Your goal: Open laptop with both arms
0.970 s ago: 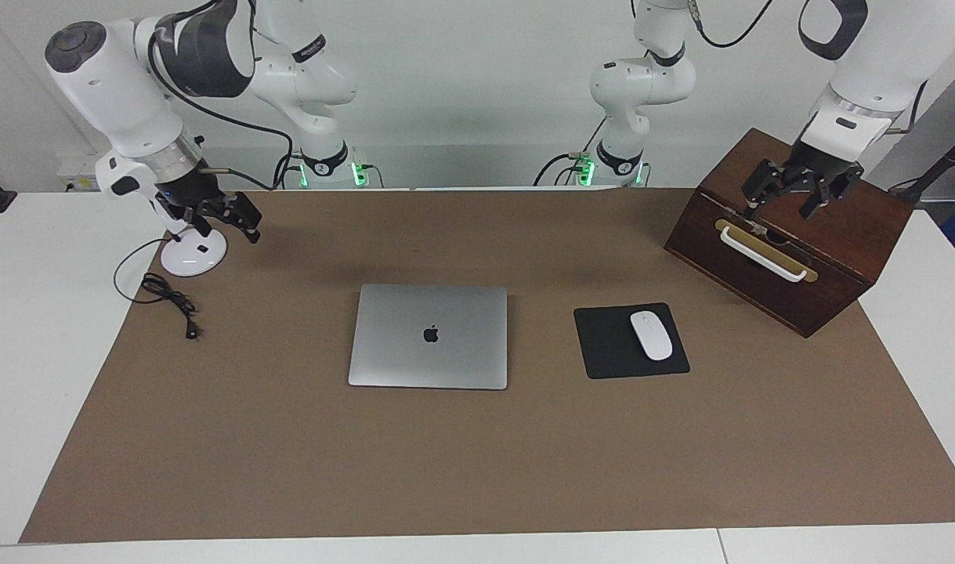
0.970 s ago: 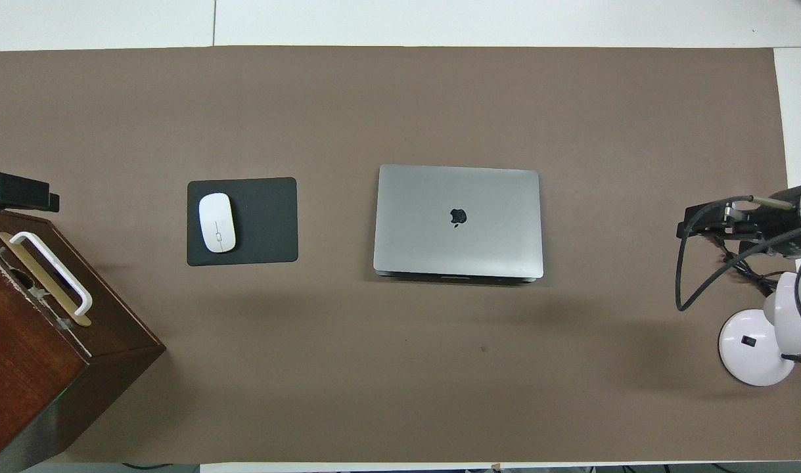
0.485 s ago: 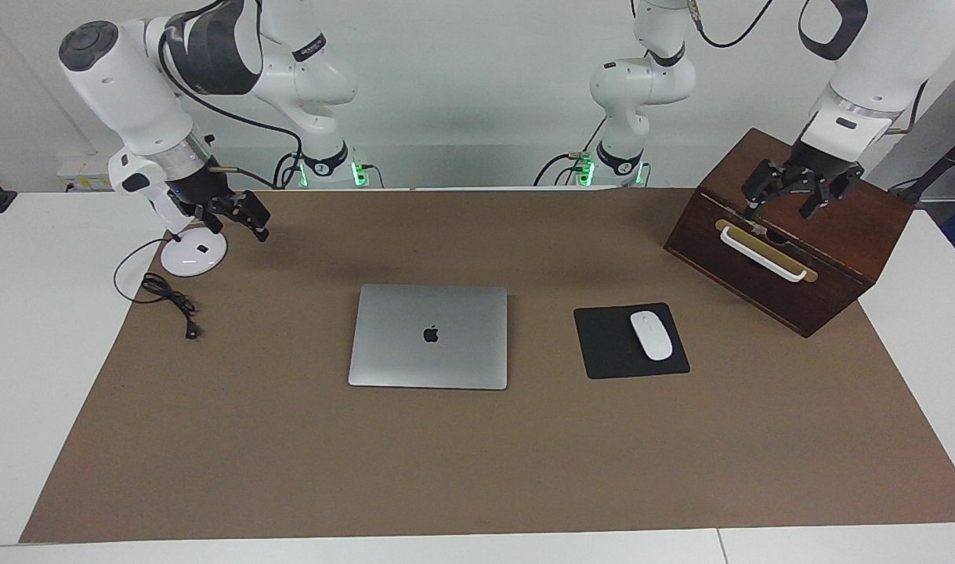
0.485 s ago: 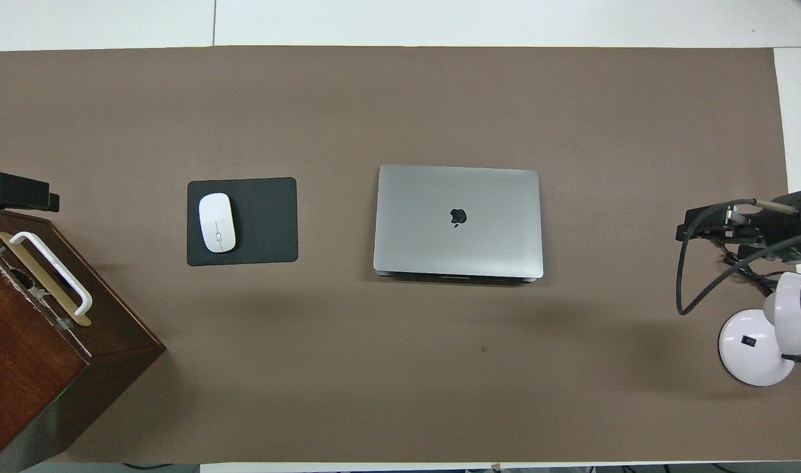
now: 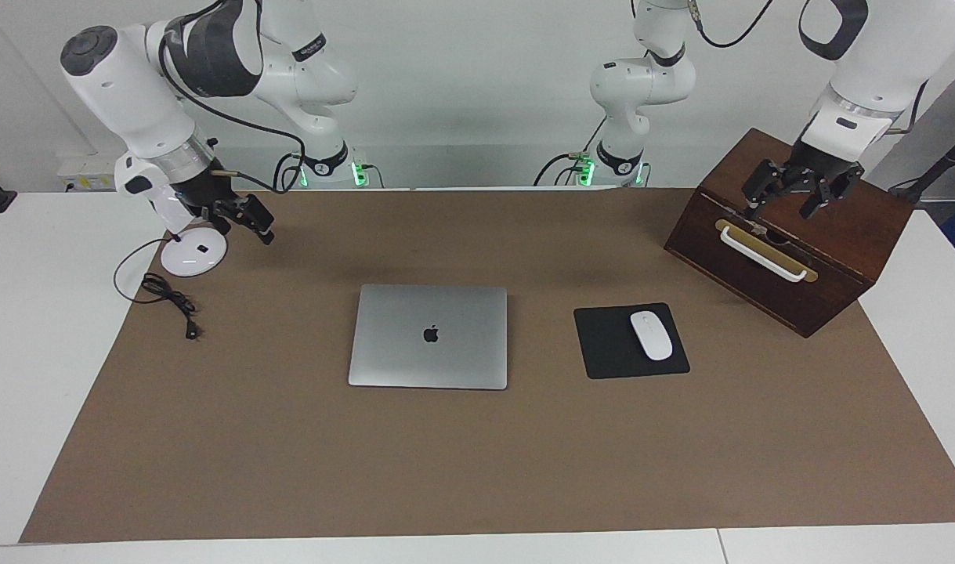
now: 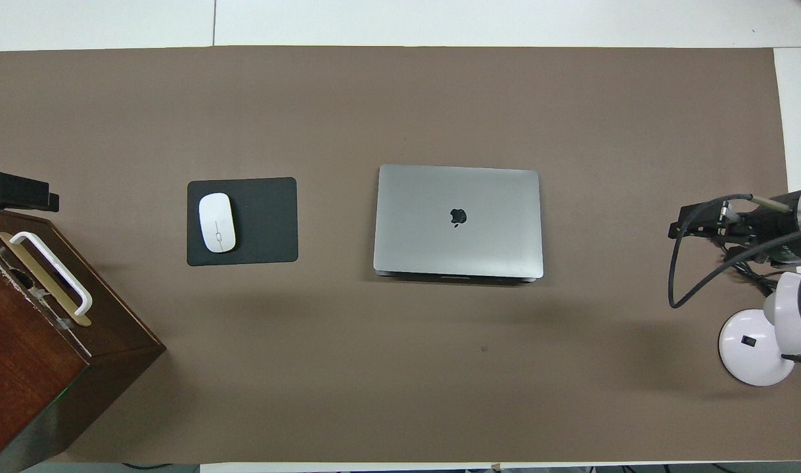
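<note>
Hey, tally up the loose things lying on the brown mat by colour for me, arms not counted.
Silver: 1, the laptop
Black: 2, the mouse pad and the cable
White: 2, the mouse and the round lamp base
Brown: 1, the wooden box
Total: 6

The light over my table is bright and even, coming from above. The brown mat (image 5: 477, 462) shows no glare and takes only soft, blurred shadows: a faint band on the side of the laptop (image 5: 428, 335) nearer my bases, and a darker patch under the wooden box (image 6: 39, 341). The laptop's lid carries a mild sheen, paler toward one edge. Both views are sharp from edge to edge, with straight lines staying straight at the mat's borders.
</note>
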`<state>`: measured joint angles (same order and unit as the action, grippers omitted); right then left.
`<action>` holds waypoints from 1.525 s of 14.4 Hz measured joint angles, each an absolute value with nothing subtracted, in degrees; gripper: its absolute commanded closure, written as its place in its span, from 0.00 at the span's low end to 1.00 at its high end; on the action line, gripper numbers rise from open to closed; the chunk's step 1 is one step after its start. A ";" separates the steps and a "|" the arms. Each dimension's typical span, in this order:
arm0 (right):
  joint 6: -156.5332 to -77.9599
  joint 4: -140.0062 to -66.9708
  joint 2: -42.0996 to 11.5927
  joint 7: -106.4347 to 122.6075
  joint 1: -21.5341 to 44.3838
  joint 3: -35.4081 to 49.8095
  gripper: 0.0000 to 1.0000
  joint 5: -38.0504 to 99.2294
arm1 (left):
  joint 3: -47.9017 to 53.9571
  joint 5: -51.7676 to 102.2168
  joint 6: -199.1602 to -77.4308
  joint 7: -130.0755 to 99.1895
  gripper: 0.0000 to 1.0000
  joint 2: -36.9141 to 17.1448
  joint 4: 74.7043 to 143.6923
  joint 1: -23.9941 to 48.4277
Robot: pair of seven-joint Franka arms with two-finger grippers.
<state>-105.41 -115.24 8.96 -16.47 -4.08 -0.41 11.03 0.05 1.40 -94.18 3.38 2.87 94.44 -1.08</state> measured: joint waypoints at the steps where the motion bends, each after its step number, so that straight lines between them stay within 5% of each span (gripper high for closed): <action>1: -106.81 -116.29 9.20 -17.37 -4.06 -0.36 0.00 12.46 | 0.03 1.41 -94.46 3.27 0.00 2.87 94.44 -1.08; 6: -113.15 -121.69 10.33 -26.07 -2.16 -0.15 0.00 19.02 | -0.21 1.41 -95.26 3.02 0.00 2.81 94.44 -1.31; 8: -115.91 -123.26 10.73 -32.43 0.52 -0.05 0.00 20.38 | -0.18 1.41 -95.30 3.02 0.99 2.79 94.44 -1.31; 22: -130.83 -135.01 16.50 -46.17 8.24 0.18 0.00 29.13 | 0.31 3.71 -105.66 1.42 1.00 1.77 94.48 -1.24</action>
